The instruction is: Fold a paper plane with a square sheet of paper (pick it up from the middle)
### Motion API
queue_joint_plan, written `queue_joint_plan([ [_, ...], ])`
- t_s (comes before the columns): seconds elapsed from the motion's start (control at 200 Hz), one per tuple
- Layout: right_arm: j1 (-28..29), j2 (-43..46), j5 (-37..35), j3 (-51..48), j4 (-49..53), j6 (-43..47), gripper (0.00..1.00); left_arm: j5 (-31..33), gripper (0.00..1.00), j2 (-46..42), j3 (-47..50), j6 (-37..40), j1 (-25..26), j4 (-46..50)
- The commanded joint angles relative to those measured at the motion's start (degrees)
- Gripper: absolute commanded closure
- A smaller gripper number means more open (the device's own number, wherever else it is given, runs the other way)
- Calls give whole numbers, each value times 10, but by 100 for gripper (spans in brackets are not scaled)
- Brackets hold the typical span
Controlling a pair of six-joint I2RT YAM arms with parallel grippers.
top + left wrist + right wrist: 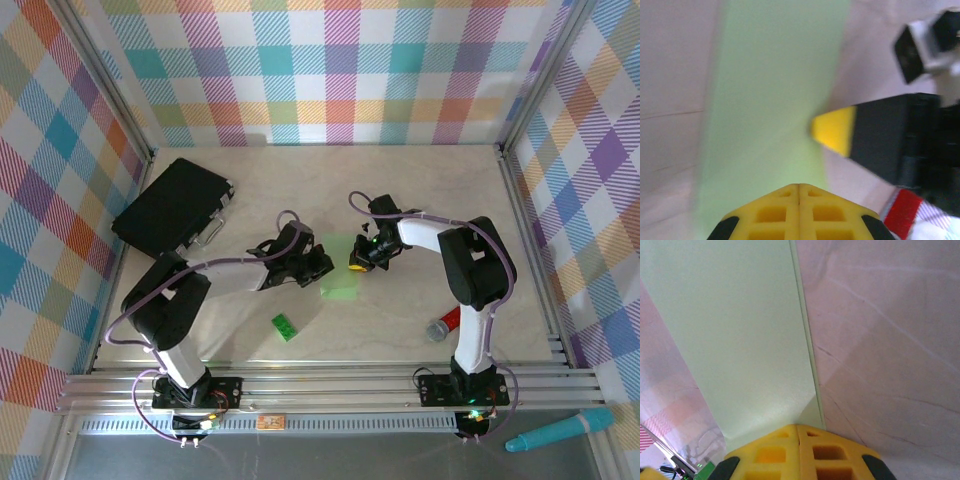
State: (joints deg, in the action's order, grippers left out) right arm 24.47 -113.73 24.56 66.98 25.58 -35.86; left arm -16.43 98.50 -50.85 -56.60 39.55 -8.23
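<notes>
The pale-green sheet of paper (342, 283) lies on the table between my two grippers as a narrow folded band. In the left wrist view the paper (772, 100) runs away from my left gripper (799, 186), whose yellow fingers are shut tip to tip just over its near end. The right gripper's yellow fingertip (834, 129) rests at the band's right edge. In the right wrist view my right gripper (797, 428) is shut, its tips on the paper (740, 325) beside a doubled edge. From above, the left gripper (324, 267) and right gripper (358, 264) face each other across the paper.
A small bright-green brick (285, 327) lies near the front, left of centre. A black case (175, 210) sits at the back left. A red and grey object (443, 325) lies by the right arm. A teal tool (558, 430) rests outside the front rail.
</notes>
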Motion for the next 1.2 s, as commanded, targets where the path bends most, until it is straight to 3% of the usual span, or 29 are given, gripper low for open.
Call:
queue_joint_plan([
  [0.0,-3,-102,-190,-53,71,-13,96,-18,100,46,5,-42,11,-68],
  [0.095,-3,-103,-192,-54,69,-15,97,-7,100,61,32,-72,17,-110],
  [0.265,-3,-105,-200,-52,67,-19,97,22,100,54,89,-80,17,-104],
  [0.64,-5,-112,-208,-43,66,-18,97,78,100,-73,215,-76,18,-20],
  [0.89,-5,-112,-204,-37,68,-14,96,45,100,-119,116,-14,24,40],
  [1.195,-5,-112,-203,-41,67,-14,96,39,100,-17,72,-37,57,-14],
])
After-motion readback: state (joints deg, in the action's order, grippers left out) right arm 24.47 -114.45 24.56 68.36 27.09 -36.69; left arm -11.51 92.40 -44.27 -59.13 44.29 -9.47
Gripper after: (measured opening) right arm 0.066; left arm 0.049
